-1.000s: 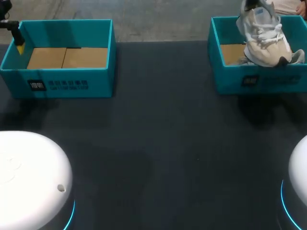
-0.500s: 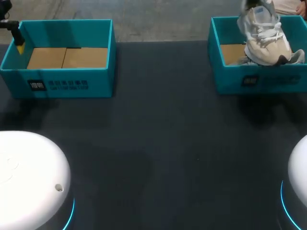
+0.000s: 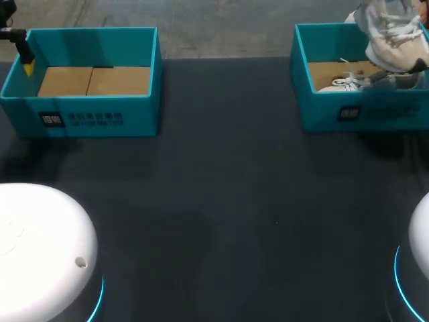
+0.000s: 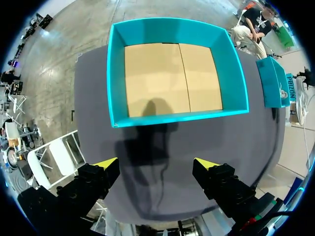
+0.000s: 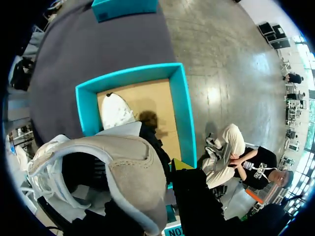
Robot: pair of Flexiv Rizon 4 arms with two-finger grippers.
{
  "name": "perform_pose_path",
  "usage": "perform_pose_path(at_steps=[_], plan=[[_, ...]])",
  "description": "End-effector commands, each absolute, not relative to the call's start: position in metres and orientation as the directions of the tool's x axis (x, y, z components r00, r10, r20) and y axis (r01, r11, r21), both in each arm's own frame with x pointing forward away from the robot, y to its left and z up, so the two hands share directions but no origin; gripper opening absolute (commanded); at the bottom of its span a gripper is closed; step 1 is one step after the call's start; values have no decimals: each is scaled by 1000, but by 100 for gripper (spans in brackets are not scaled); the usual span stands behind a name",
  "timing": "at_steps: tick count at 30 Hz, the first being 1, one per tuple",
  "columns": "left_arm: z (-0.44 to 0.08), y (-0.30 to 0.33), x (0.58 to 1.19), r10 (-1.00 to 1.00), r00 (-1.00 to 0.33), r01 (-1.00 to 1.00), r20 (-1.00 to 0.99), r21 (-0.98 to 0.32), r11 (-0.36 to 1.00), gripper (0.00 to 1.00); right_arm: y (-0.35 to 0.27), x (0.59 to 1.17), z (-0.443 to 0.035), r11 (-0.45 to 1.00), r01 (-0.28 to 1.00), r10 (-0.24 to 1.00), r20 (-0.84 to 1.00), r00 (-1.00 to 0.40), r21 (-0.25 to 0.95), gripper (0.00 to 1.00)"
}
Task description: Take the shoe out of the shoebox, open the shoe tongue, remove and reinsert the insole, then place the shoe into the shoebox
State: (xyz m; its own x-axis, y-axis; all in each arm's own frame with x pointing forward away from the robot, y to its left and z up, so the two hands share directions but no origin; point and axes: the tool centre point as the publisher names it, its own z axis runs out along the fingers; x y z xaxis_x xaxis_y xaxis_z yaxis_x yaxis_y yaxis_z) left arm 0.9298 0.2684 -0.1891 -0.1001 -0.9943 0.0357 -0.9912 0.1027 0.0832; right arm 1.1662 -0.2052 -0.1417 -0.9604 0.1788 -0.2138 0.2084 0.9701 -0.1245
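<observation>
One dark desk [image 3: 234,201] carries two teal shoeboxes: a left shoebox [image 3: 80,114] and a right shoebox [image 3: 335,114]. One pale shoe [image 3: 389,37] shows in part. One more white laced item [image 3: 345,84], possibly a second shoe, shows only in part. Two white rounded bases appear: a left arm base [image 3: 40,248] and a right arm base [image 3: 421,248]. The left gripper [image 4: 156,162] shows two yellow tips.

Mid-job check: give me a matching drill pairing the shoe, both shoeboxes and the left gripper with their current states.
Things:
1. shoe
2. left shoebox
3. right shoebox
4. left gripper

States:
A. open, nothing between its fingers
B. something white lying inside
C. held up above the right shoebox
D. only its brown floor showing inside

Pairs: 1-C, 2-D, 3-B, 4-A
</observation>
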Motion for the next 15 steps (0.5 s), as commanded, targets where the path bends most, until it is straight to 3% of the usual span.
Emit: perform_pose_path(at_steps=[1, 15], plan=[[-189, 268, 929, -994, -100, -991, 33, 85, 102, 100, -212, 1192, -147, 973, 201, 182, -161, -970, -113, 0], [-189, 268, 929, -994, -100, -991, 33, 85, 102, 100, -223, 1206, -158, 988, 143, 134, -139, -981, -58, 0]])
